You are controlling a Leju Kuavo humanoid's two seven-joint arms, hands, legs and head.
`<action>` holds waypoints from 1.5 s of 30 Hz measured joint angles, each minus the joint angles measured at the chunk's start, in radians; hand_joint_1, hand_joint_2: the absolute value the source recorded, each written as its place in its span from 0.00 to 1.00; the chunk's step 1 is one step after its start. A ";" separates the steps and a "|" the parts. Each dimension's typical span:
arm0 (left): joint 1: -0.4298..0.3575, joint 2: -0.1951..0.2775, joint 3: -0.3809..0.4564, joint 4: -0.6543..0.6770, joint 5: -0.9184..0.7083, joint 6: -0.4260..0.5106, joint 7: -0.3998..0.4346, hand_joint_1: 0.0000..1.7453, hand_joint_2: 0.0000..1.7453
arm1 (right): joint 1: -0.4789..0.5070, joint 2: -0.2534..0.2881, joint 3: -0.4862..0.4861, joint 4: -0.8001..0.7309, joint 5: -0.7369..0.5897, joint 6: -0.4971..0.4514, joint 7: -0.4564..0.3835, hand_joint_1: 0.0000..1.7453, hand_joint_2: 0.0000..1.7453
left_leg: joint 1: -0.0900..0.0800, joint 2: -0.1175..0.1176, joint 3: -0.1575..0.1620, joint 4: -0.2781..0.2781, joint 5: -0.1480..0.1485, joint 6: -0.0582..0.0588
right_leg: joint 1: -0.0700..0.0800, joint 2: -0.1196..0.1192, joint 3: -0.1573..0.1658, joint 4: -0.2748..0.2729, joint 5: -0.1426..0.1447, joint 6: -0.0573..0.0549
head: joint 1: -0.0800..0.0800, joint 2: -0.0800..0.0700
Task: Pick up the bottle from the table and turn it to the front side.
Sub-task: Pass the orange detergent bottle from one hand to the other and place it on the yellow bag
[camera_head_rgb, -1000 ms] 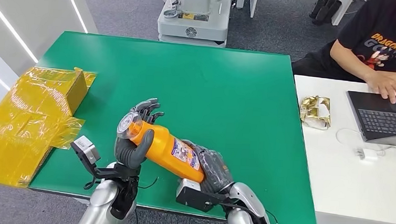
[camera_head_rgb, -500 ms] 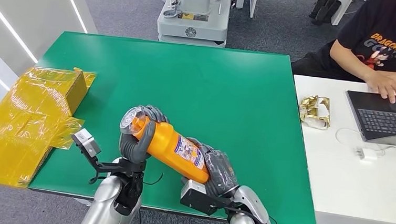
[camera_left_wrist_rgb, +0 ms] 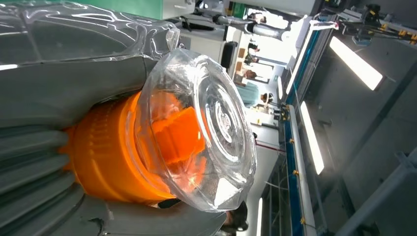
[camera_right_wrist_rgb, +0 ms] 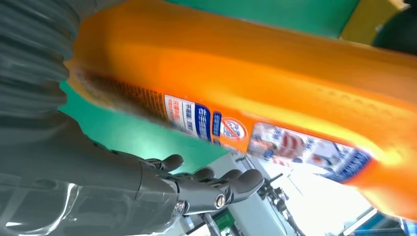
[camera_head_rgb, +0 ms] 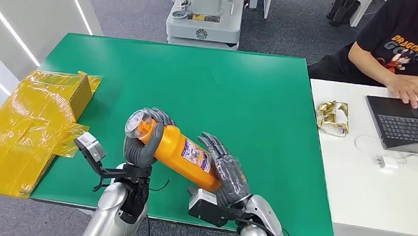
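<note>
Overhead, the left robot hand (camera_head_rgb: 141, 146) grips the orange plastic bottle (camera_head_rgb: 179, 152) near its clear cap (camera_left_wrist_rgb: 206, 128); the right robot hand (camera_head_rgb: 225, 172) is open beside it, fingers spread.

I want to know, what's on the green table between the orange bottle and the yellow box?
Nothing: in the head view, bare green table separates the orange bottle from the yellow box.

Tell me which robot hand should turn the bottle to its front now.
Left. The left robot hand is wrapped around the bottle just below its clear cap, while the right robot hand has its fingers spread beside the base.
</note>
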 joint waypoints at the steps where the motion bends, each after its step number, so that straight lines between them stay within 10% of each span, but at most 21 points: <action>1: -0.001 0.002 0.001 0.000 -0.004 0.007 0.000 1.00 1.00 | 0.004 0.002 0.000 -0.008 -0.004 -0.005 0.000 0.00 1.00 | 0.000 0.000 0.000 0.000 0.000 0.000 | 0.000 0.000 0.000 0.000 0.000 0.000 | 0.000 0.000; 32: -0.027 0.053 0.045 -0.012 -0.130 0.136 -0.018 1.00 1.00 | 0.110 0.023 0.017 -0.208 -0.152 -0.150 -0.060 0.00 1.00 | 0.000 0.000 0.000 0.000 0.000 0.000 | 0.000 0.000 0.000 0.000 0.000 0.000 | 0.000 0.000; 45: -0.112 0.397 0.041 0.002 -0.700 0.544 -0.038 1.00 1.00 | 0.198 0.004 0.062 -0.374 -0.285 -0.251 -0.126 0.00 1.00 | 0.001 0.004 0.001 -0.001 0.000 -0.002 | 0.001 0.004 -0.001 0.002 -0.001 -0.002 | 0.000 0.000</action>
